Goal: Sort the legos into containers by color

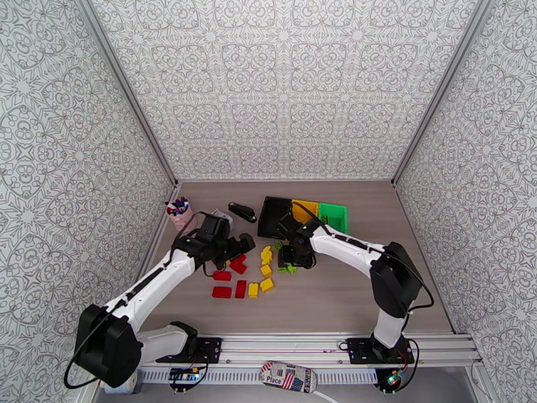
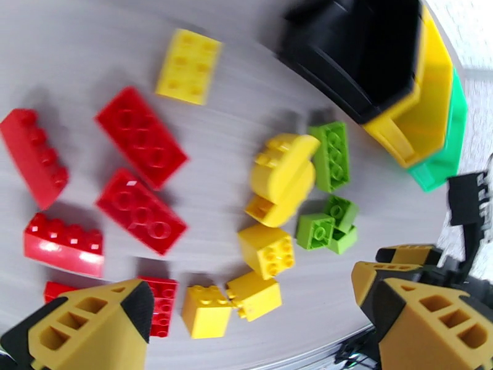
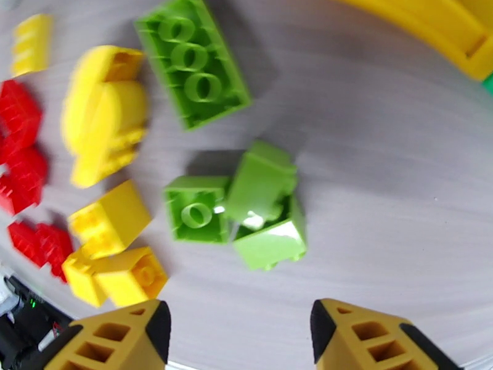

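Sorting appears barely started: red legos (image 2: 140, 135), yellow legos (image 2: 280, 174) and green legos (image 3: 191, 60) lie loose on the table (image 1: 335, 297) near the black bin (image 1: 272, 216), yellow bin (image 1: 305, 208) and green bin (image 1: 333, 215), a green lego seen inside the green one; left gripper (image 2: 252, 331) and right gripper (image 3: 237, 334) hover spread apart, empty.

Grey-white floral-patterned walls (image 1: 288, 82) on three sides; metal corner posts (image 1: 127, 95) — wood-grain tabletop (image 1: 342, 300) under even light

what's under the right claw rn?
Three small lime green legos in a touching cluster on the table, below the open right claw. A longer green brick lies underside up just beyond. From the top camera the right arm hides part of the cluster.
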Available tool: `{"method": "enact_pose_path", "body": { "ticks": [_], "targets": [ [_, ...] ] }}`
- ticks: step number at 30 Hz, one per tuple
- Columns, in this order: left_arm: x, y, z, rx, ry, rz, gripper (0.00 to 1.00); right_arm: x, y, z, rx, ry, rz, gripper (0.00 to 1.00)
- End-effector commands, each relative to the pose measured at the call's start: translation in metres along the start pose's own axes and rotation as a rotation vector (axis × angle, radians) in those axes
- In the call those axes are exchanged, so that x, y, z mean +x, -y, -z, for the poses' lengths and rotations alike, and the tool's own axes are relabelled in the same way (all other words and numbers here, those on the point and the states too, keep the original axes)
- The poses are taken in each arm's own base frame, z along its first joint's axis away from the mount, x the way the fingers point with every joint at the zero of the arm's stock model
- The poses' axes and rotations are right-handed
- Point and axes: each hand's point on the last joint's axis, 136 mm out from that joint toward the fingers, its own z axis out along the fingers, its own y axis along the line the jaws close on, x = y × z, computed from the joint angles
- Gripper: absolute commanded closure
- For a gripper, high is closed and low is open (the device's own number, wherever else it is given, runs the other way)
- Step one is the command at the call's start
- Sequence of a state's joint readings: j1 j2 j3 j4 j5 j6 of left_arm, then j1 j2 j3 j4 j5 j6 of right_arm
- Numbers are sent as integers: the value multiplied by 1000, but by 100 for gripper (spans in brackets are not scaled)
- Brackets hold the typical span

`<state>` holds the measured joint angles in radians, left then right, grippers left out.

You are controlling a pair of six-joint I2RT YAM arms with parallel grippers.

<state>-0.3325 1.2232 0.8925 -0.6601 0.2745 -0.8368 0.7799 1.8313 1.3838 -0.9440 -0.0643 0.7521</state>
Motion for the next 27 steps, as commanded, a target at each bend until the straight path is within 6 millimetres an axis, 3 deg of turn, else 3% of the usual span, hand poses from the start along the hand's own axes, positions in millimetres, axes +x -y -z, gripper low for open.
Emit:
{"method": "enact_pose_path", "body": {
  "ticks": [1,10,14,20,27],
  "targets": [
    [1,6,11,69,-15,-6,1,-4,8,4,49,22,-35,33],
    [15,4,23,86,-17,-38,1,8,19,-9,96,-32,95,38],
    [24,-7,24,54,20,36,1,14,26,-15,123,-74,177,40],
    [41,-15,11,7,51,76,1,13,27,-32,143,-103,257,40],
    [47,-19,14,-26,88,92,1,4,21,-40,140,-106,299,40]
  ]
}}
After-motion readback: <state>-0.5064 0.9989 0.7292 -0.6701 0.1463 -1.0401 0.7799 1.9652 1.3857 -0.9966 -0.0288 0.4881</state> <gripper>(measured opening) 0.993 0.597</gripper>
